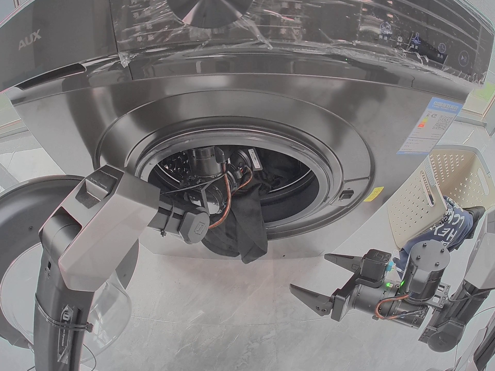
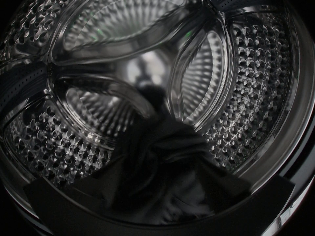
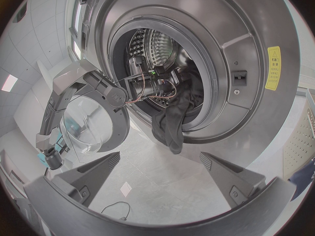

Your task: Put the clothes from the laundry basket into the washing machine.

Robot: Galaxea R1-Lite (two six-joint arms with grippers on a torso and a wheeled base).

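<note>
1. The washing machine [image 1: 309, 94] stands with its round door opening [image 1: 332, 173] facing the robot. All positions below are given relative to this opening.
2. The door [image 1: 20, 222] is swung fully aside, on the robot's left of the opening. This probably keeps the loading path free.
3. The laundry basket [image 1: 412, 202] stands on the robot's right of the opening, near the machine front. A blue printed garment [image 1: 454, 228] hangs over its rim, within likely reach of the right arm.
4. The black garment [image 1: 247, 222] lies half loaded.
   - One part is bunched on the drum floor [image 2: 157, 161], inside the opening.
   - The other part is draped over the lower lip.
   - Its long axis runs from the drum interior out over the lip, then nearly vertical. The free end points at the floor.
5. The left gripper [image 3: 165, 77] is inside the opening, just above the draped garment. It cannot be told whether it grips the cloth.
6. The right gripper [image 1: 309, 272] hangs below and to the right of the opening. Its jaws are spread wide and hold nothing.
7. Judgement: the hanging part must be pushed inward before this garment counts as loaded.
</note>
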